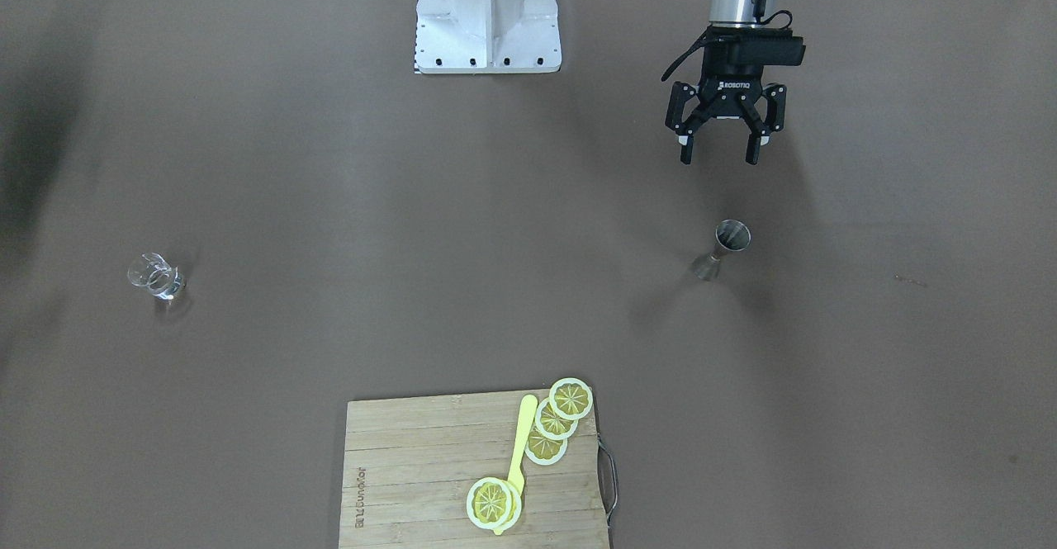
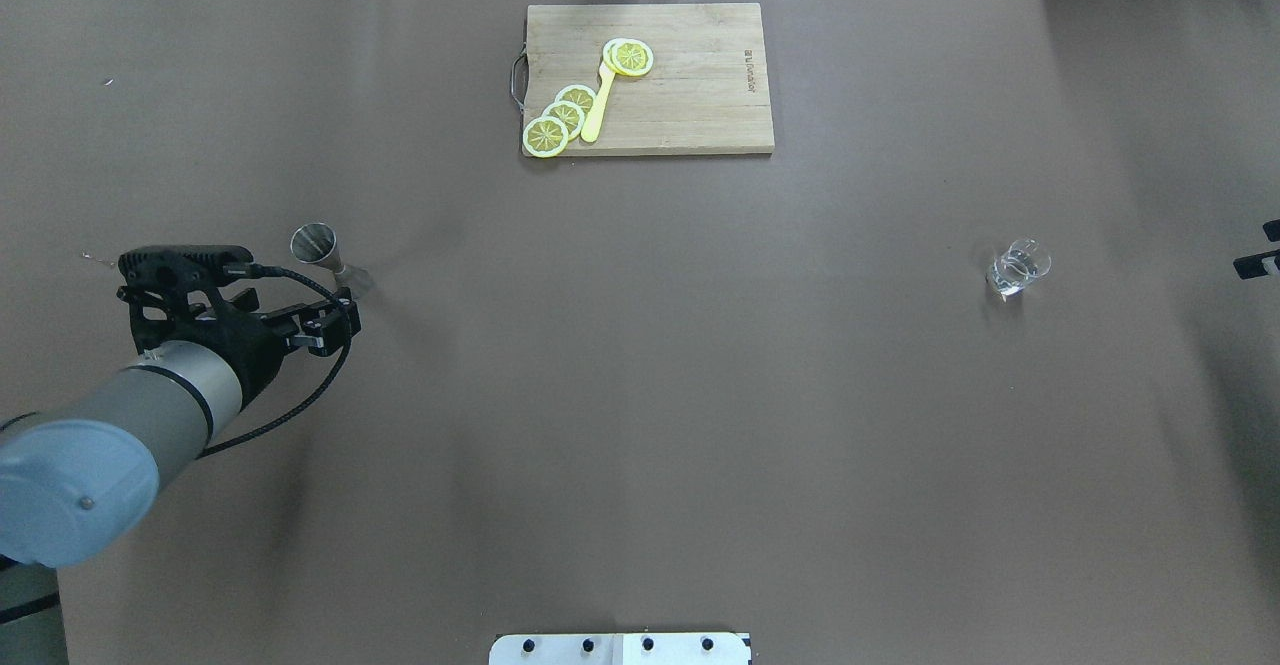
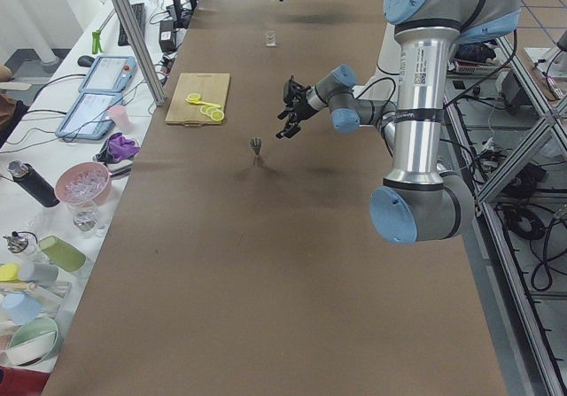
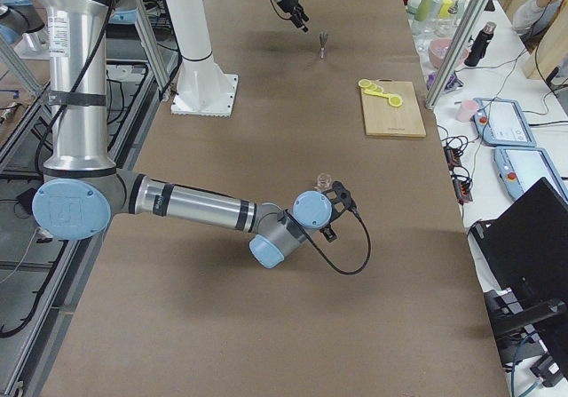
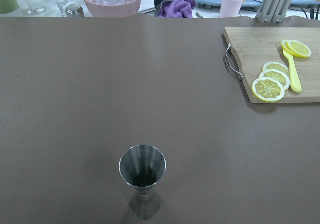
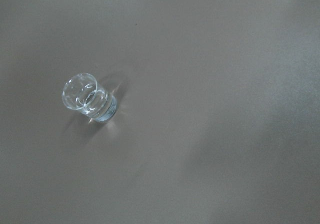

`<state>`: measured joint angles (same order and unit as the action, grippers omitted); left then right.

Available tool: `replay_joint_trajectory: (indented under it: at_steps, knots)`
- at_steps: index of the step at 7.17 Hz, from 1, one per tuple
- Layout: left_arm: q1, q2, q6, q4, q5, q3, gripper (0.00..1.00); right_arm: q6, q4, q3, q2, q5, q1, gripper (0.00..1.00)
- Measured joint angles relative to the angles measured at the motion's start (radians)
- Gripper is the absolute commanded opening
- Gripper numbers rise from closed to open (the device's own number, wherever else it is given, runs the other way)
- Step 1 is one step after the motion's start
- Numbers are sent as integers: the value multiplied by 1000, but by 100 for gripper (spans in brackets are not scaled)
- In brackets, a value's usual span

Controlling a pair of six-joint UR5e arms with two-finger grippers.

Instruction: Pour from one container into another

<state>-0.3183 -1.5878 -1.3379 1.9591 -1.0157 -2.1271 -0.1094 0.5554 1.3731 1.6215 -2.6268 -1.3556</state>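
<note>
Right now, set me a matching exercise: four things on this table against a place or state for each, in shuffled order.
1 jigger
2 glass
3 lemon slices
4 left gripper

a on the cutting board
b open, holding nothing
c clear, on the robot's right side
d metal, upright by the left gripper

Pairs: 1-d, 2-c, 3-a, 4-b
</note>
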Motion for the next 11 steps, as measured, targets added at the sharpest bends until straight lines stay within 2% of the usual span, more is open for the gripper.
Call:
replay_joint_trajectory:
  at_steps: [2, 5, 7, 9, 11]
  knots:
    - [86, -5, -107, 5, 200, 84, 97, 2, -120, -22, 32, 49, 36, 100]
    - [109, -58, -205, 6, 376, 212, 97, 3, -231, -27, 40, 157, 126, 100]
    - [110, -106, -270, 6, 450, 303, 97, 7, -353, -24, 25, 275, 214, 100]
    - [111, -153, -297, 6, 482, 388, 97, 19, -456, -19, -16, 381, 279, 100]
    - [111, -171, -300, 6, 502, 434, 97, 16, -552, -16, -38, 448, 305, 100]
